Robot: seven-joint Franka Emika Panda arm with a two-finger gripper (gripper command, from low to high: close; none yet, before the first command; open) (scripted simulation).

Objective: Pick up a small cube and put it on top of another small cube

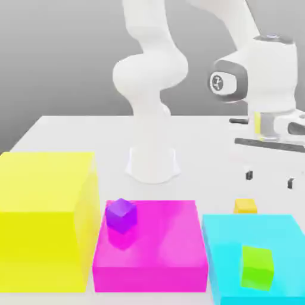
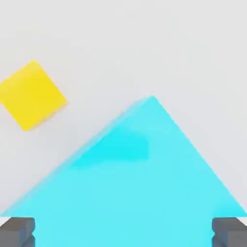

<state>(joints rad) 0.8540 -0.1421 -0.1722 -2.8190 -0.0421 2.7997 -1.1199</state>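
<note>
The small yellow-orange cube (image 1: 245, 206) rests on the white table just behind the big cyan block (image 1: 262, 238). In the hand view it shows as a yellow square (image 2: 32, 94) beside a corner of the cyan block (image 2: 130, 183). My gripper (image 1: 269, 179) hangs open above the table, a little above and toward the exterior view's right of the cube, with its two dark fingertips (image 2: 17, 230) wide apart and nothing between them. A purple small cube (image 1: 121, 214) sits on the big magenta block (image 1: 152, 244). A green small cube (image 1: 257, 267) lies on the cyan block.
A big yellow block (image 1: 44, 220) stands at the exterior view's left, taller than the magenta and cyan blocks beside it. The arm's white base (image 1: 153, 164) stands on the table (image 1: 71, 134) behind the magenta block.
</note>
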